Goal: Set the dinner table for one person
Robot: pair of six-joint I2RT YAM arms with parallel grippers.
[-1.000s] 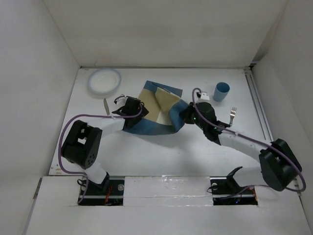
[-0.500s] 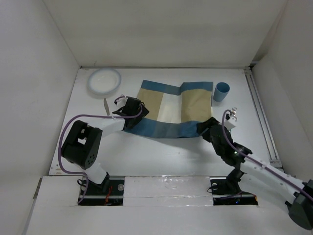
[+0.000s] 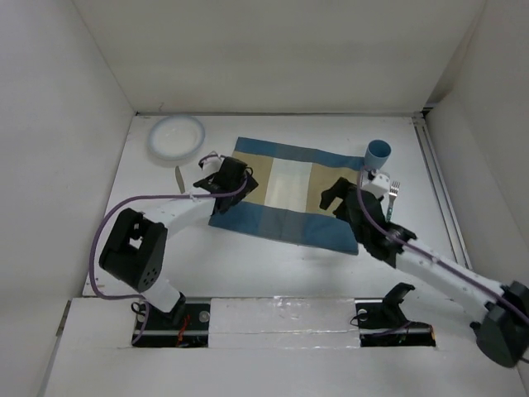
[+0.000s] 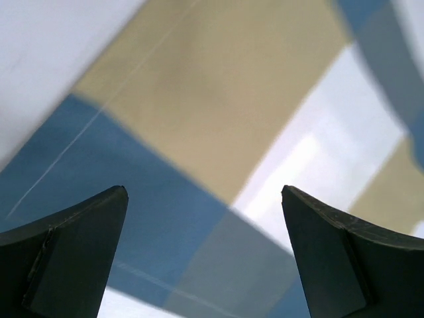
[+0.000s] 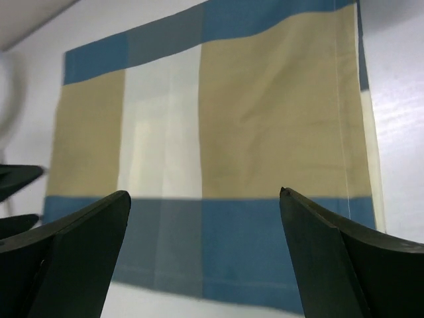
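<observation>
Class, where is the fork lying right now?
In the top view the fork lies right of the placemat, just nearer than the blue cup, on the white table.

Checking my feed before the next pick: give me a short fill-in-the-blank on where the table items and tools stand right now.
The left tool and right tool both stand ___ above the placemat.
The cup near the placemat's far right corner is ___.
The fork lies on the dinner table to the ___ of the placemat.
The plate sits toward the far ___ corner.
Missing words: open; blue; right; left.
</observation>
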